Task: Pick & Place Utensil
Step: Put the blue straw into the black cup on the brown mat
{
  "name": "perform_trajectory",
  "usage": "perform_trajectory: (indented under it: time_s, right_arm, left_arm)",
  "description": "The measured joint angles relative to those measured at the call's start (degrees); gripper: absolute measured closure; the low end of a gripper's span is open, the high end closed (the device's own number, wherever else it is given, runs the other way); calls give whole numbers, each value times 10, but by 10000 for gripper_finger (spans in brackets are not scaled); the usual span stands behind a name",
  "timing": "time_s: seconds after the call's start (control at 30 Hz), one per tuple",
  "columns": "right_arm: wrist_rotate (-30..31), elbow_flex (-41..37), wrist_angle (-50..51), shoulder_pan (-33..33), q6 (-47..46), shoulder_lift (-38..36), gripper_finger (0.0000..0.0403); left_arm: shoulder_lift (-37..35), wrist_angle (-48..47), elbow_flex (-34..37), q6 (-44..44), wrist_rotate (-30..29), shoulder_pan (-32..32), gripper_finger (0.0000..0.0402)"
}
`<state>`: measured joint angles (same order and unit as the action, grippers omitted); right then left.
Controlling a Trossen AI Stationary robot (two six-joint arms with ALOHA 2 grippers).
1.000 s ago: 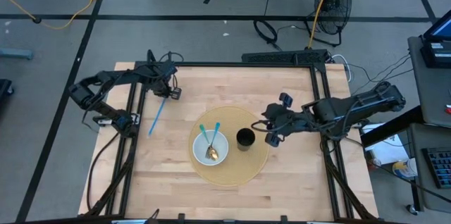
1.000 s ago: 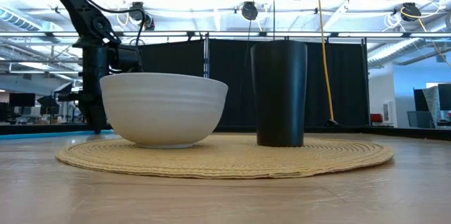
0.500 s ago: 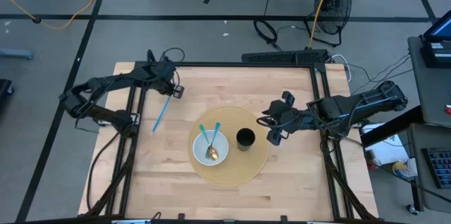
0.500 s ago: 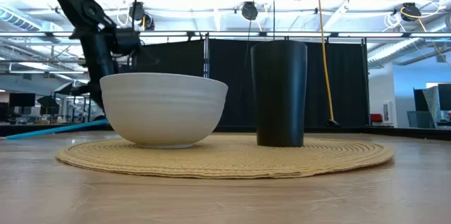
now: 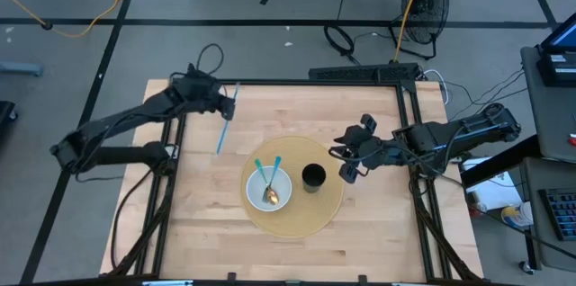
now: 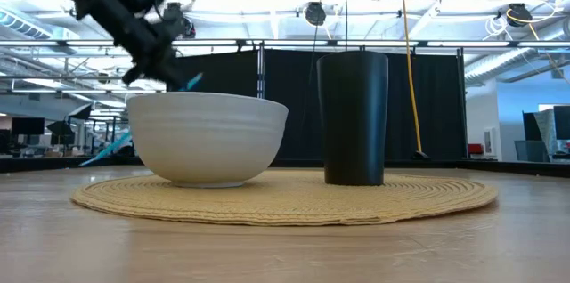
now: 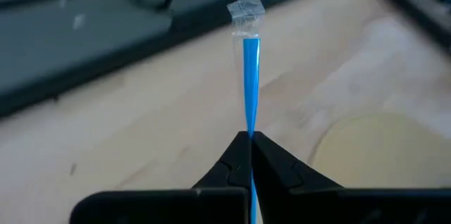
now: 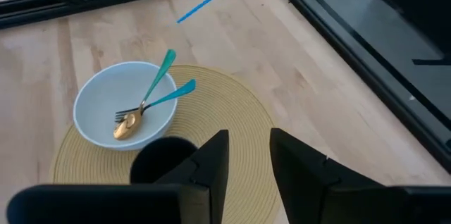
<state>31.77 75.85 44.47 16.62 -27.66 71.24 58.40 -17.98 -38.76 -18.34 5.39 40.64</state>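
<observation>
A long blue utensil [image 5: 225, 124] with a clear end [image 7: 245, 9] is held over the table's far left part by my left gripper [image 5: 219, 109], which is shut on it. In the low view the utensil [image 6: 191, 81] slants behind a white bowl [image 6: 207, 136]. The bowl [image 5: 256, 198] rests on a round woven mat [image 5: 328, 205] and holds two teal-handled utensils [image 8: 158, 83] with gold heads. A black cup [image 5: 312, 176] stands on the mat beside the bowl. My right gripper [image 5: 347, 156] hovers open just right of the cup. My left gripper pinches the blue utensil's handle [image 7: 251, 122] between its two fingers [image 7: 229, 164], with the clear end pointing on past the fingertips. In the high view the hold is nearer the utensil's far end [image 5: 235, 90]. The utensil is tilted, its near end [image 5: 219, 149] lower, and it looks lifted off the table.
A black frame [image 5: 306, 82] runs along the table's far edge and down both sides. Bare wood [image 5: 207, 232] lies left of and in front of the mat. Cables and a fan stand on the floor beyond the table.
My left gripper has risen and moved toward the table's far edge and slightly right, staying shut on the blue utensil. The utensil, first low with its near end at the table, has been lifted clear and turned closer to the near-far line.
</observation>
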Motion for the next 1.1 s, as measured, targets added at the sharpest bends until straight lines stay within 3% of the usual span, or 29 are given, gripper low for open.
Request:
perform_trajectory:
  time_s: [0.23,0.4,0.67,1.1]
  right_arm:
    - [5,0,1,0,3,0,305]
    - [48,0,5,0,3,-1,308]
    - [91,0,37,0,-4,-11,310]
    - [118,0,192,17,-99,-45,310]
  left_arm:
    - [-86,80,0,27,24,-38,399]
    - [-121,156,0,31,50,-72,397]
    - [-128,290,-1,31,100,-129,399]
    - [-126,420,-1,31,128,-215,399]
